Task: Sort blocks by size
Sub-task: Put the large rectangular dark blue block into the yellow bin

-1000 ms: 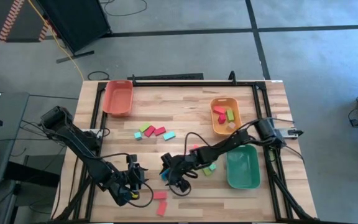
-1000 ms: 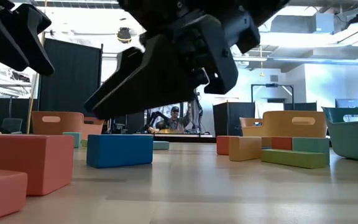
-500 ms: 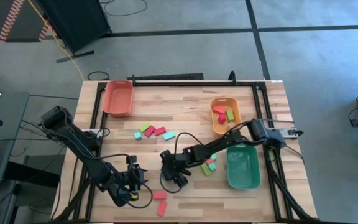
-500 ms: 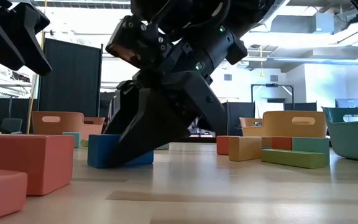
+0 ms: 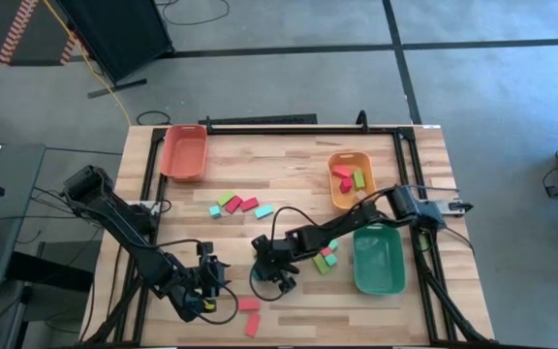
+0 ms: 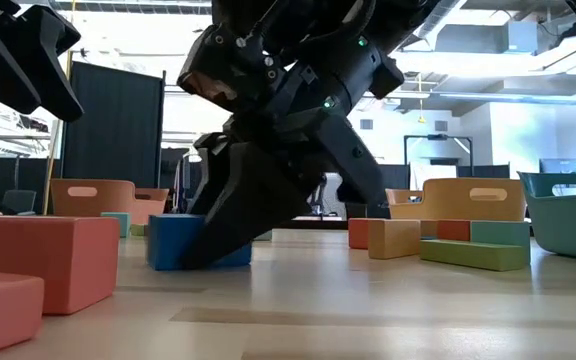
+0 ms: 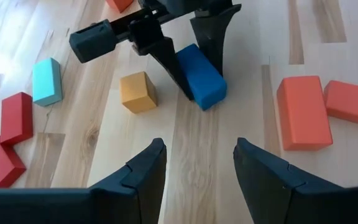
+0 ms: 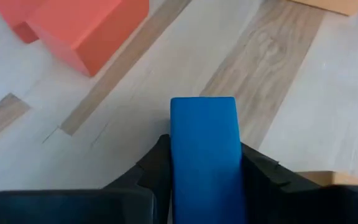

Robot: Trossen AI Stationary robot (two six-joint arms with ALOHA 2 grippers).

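Right gripper (image 8: 204, 165) is down at the table's near middle, its two fingers pressed against both sides of a blue block (image 8: 204, 149); the right wrist view shows this contact plainly. High view shows only the dark gripper there and hides that block. Left wrist view shows the block still resting on the wood, beside a small orange cube (image 7: 137, 92) and near two orange-red blocks (image 7: 303, 112). Left gripper (image 7: 197, 165) hangs nearby over bare table, fingers spread, holding nothing. Other blocks (image 5: 240, 205) lie mid-table; some sit in the orange tray (image 5: 337, 194).
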